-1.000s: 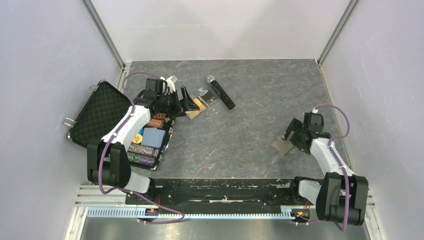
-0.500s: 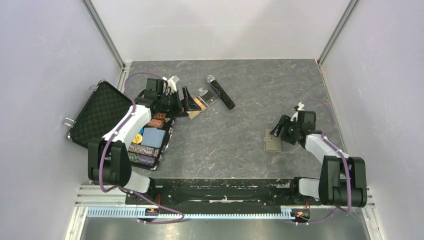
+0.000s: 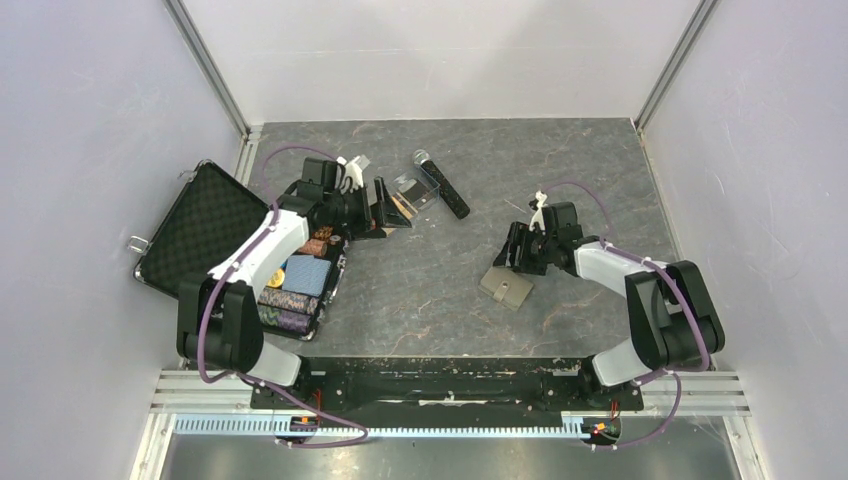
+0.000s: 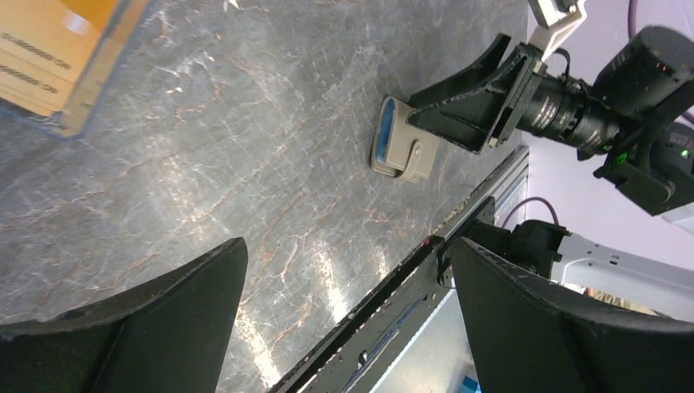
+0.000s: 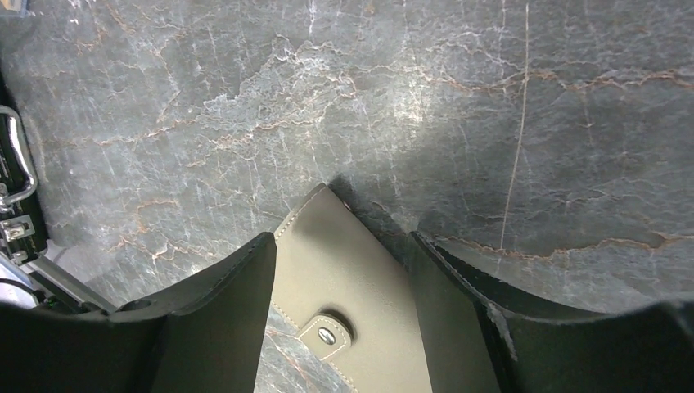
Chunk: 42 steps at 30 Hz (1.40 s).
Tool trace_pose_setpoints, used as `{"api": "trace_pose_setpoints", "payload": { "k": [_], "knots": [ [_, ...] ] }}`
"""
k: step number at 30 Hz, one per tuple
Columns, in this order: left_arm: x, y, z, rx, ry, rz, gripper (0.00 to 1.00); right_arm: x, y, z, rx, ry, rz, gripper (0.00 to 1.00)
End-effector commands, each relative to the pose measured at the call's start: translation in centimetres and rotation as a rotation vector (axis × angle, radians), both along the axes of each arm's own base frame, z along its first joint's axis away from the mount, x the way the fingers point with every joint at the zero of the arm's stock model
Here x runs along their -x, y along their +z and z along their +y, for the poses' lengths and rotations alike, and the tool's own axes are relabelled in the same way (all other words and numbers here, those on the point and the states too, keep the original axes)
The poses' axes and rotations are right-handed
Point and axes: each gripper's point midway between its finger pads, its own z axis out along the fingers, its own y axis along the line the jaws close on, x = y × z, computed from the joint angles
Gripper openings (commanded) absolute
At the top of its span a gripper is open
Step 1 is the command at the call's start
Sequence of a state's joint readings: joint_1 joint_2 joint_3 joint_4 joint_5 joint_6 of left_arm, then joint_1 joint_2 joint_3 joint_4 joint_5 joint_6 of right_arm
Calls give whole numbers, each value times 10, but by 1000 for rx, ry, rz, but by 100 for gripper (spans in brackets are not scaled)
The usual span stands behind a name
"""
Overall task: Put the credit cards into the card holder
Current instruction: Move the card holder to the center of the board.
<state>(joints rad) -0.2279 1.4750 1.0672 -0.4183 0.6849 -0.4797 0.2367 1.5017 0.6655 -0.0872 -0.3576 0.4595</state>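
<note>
Left arm reaching toward the far left, left gripper point(image 3: 381, 203) gaping wide, right arm bending inward, right gripper point(image 3: 517, 258) narrowing its jaws, pointing down

Bare counter point(image 3: 430, 290) between arms, open passage. Black case point(image 3: 235, 250), clear box point(image 3: 412, 190), black cylinder point(image 3: 443, 186) crowd far left. Card holder point(image 3: 506, 287) mid-right.

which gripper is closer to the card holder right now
Right. The right gripper straddles the card holder, one finger on each side in the wrist view. The left gripper is across the table by the clear box.
</note>
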Motion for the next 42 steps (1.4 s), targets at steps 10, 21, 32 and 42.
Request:
{"api": "trace_pose_setpoints", "payload": {
  "k": [10,21,32,42],
  "knots": [
    [47,-25,-87,-9,-259,122,96,75,-27,-39,78,92,189,61],
    [55,-43,-106,-21,-306,189,95,109,-23,4,-240,89,191,51],
    [60,-64,-109,-20,-322,265,86,74,-31,-14,-63,35,152,58],
    [59,-98,-97,-139,-307,338,75,51,-19,52,-246,166,169,53]
  ]
}}
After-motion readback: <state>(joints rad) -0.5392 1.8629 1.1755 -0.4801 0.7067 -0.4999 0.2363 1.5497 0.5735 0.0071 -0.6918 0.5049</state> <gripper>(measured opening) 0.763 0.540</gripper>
